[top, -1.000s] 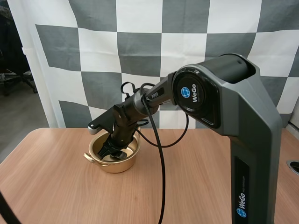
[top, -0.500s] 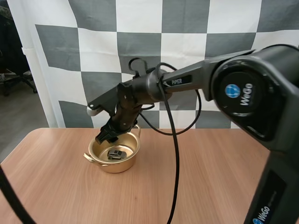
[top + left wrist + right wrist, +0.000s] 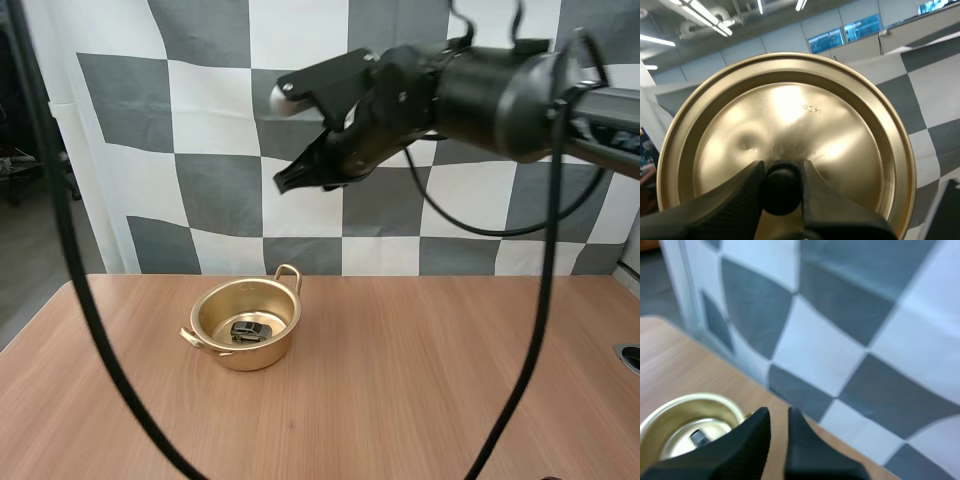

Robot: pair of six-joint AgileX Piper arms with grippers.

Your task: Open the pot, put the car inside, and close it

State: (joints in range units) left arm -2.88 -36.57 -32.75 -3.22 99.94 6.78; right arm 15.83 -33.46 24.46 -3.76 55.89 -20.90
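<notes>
Inside the pot (image 3: 216, 357), the car (image 3: 250, 329) — details unclear; my right gripper (image 3: 281, 186) hangs parted, empty; my left gripper (image 3: 781, 167) pinches the lid (image 3: 790, 107) knob (image 3: 780, 192).

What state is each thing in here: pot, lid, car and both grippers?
Pot: open, upright, lid off.
Car: lying inside the pot.
Lid: off the pot, held up by its knob.
Left gripper: shut on the lid's knob.
Right gripper: well open, empty, raised high above the pot.
</notes>
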